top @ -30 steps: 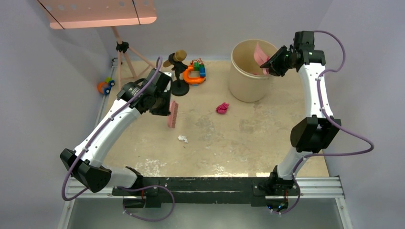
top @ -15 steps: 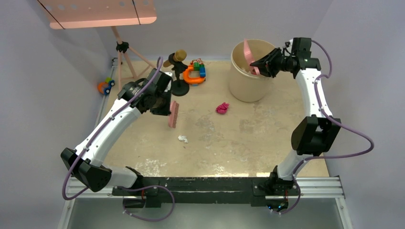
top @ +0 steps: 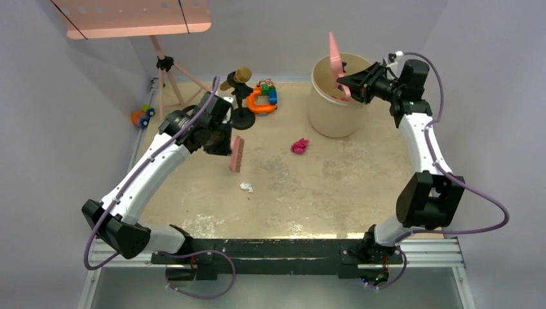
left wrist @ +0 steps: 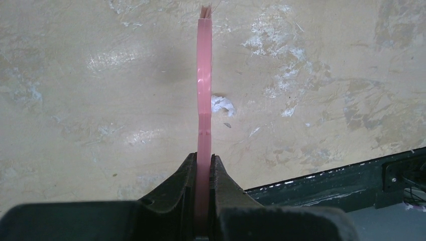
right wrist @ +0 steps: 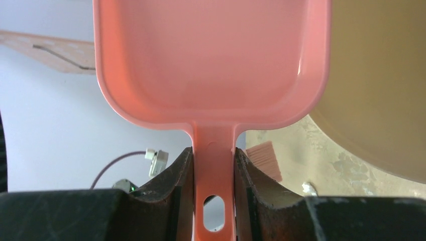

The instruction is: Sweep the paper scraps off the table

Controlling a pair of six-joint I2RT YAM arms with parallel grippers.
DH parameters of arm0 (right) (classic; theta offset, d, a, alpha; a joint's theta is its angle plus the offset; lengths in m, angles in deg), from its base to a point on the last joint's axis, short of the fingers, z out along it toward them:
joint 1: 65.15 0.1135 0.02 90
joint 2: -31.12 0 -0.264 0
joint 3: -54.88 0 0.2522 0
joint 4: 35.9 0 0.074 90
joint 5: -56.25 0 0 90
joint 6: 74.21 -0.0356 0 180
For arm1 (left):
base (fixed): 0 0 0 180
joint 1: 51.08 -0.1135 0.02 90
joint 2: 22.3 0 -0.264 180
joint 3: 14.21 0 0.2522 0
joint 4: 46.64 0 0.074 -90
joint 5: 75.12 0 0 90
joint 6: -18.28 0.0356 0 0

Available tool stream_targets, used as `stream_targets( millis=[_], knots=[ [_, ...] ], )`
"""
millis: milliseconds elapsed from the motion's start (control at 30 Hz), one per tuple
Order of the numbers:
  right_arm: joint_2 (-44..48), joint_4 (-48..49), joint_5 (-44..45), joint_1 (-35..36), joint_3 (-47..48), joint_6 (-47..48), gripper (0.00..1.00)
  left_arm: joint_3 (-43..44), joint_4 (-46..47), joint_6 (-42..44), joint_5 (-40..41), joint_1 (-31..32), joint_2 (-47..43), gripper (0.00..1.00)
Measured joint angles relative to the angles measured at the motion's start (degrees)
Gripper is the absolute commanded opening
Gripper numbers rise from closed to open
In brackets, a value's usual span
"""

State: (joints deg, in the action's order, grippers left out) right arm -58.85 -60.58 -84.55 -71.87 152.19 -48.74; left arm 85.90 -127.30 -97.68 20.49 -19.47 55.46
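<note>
The left gripper (left wrist: pixel 203 165) is clamped on the pink brush (left wrist: pixel 204 75), whose long edge runs straight out from its jaws. A white paper scrap (left wrist: pixel 221 105) lies on the table (left wrist: pixel 100 100) just right of that edge, partway along it. The right gripper (right wrist: pixel 213 165), pinching the dustpan (right wrist: pixel 211 60) by its handle up at the bucket (top: pixel 328 109), is well apart from the scrap, so the left arm is the nearer.

The scuffed beige surface (top: pixel 335 193) is carrying a white paper scrap (top: pixel 246 187) near its middle and a magenta paper scrap (top: pixel 299 146) farther back. A tan bucket (top: pixel 328 116) is standing at the far right, with toy blocks (top: pixel 264 95) and a black stand (top: pixel 242 119) sitting to its left.
</note>
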Motion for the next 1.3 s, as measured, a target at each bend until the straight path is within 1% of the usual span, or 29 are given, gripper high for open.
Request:
stream_targets(
  millis=[167, 300, 367, 500, 600, 700, 767, 900, 967, 1067, 1133, 1300],
  knots=[
    [1.22, 13.90, -3.28, -0.63, -8.92, -4.76, 0.00, 0.00, 0.00, -0.02, -0.44, 0.00, 0.00, 0.00],
    [0.57, 27.39, -4.68, -1.95, -18.97, -13.20, 0.00, 0.00, 0.00, -0.02, -0.87, 0.00, 0.00, 0.00],
    [-0.57, 33.53, -4.85, -2.43, -22.34, -17.70, 0.00, 0.00, 0.00, -0.02, -0.96, 0.00, 0.00, 0.00],
    [-1.14, 38.71, -5.75, -2.78, -21.64, -21.62, 0.00, 0.00, 0.02, -0.02, -1.18, 0.00, -0.02, 0.00],
    [-1.11, 39.41, -6.32, -2.71, -18.58, -22.03, 0.00, 0.00, 0.04, -0.02, -1.51, 0.00, -0.02, 0.00],
    [-0.31, 38.84, -7.34, -2.71, -14.88, -20.24, 0.00, -0.17, 0.39, -0.02, -2.38, 0.00, -0.07, 0.00],
    [0.92, 34.82, -7.89, -2.56, -11.65, -15.39, 0.00, -0.94, 1.31, -0.02, -3.30, 0.00, -0.22, 0.00],
    [5.14, 16.85, -6.69, -1.42, -3.19, 1.22, 0.00, -2.49, 3.69, -0.31, -7.45, 0.00, -0.20, 0.00],
    [8.46, 8.35, -5.16, -0.11, -0.46, 9.84, 0.00, -3.13, 5.73, -1.22, -10.54, 0.00, -0.13, 0.00],
    [14.32, -1.05, -2.40, 2.03, -0.61, 19.65, 0.00, -3.76, 10.71, -4.17, -16.81, 0.02, 0.87, 0.00],
    [18.73, -6.82, 1.14, 3.82, -2.60, 25.81, 0.00, -3.76, 15.28, -6.80, -21.22, 0.26, 2.80, 0.00],
    [27.23, -16.22, 10.78, 8.76, -9.75, 35.67, 0.00, -3.30, 27.74, -14.51, -29.83, 1.16, 11.39, 0.00]
  ],
)
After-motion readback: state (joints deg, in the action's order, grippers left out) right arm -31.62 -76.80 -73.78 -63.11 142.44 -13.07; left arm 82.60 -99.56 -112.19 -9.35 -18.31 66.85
